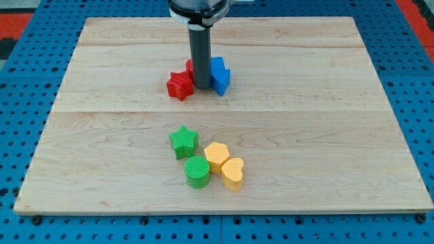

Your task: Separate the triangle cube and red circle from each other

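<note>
Where the dark rod comes down from the view's top, my tip (201, 87) is planted on the wooden board (325, 122) right in the middle of a tight little cluster. On the view's left of the tip sits a red star block (179, 85), its near side just beside the rod. On the view's right sits a blue block (219, 74), angular and wedge-like, though its exact shape is hard to make out from this angle; it looks to be touching the rod. Behind the rod, a sliver of another red block (190, 66) peeks out at the view's left edge of the shaft; most of it is hidden, so its shape cannot be told. The rod has no fingers or jaws at all, so nothing is gripped; the tip only stands between the blocks.

Well apart from that cluster, toward the view's bottom, four more blocks huddle together. A green star block (183, 141) lies at the upper left of the group, a green cylinder (197, 171) just below it, a yellow hexagon-like block (216, 156) beside both, and a yellow heart block (232, 173) touching the hexagon on the view's lower right. Around the board runs a blue pegboard surface (407, 81).
</note>
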Controlling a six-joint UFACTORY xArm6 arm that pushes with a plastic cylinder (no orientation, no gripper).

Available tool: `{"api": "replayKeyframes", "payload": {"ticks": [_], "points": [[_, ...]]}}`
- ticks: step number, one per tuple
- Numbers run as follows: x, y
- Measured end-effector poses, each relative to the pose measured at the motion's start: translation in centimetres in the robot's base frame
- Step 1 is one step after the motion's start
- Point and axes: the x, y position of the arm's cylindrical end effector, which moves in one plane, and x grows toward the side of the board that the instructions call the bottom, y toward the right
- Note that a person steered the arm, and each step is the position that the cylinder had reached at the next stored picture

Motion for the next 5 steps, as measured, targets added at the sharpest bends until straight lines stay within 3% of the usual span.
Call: {"api": "replayKeyframes", "payload": {"ticks": [5], "points": [[-2.4, 0.0]]}}
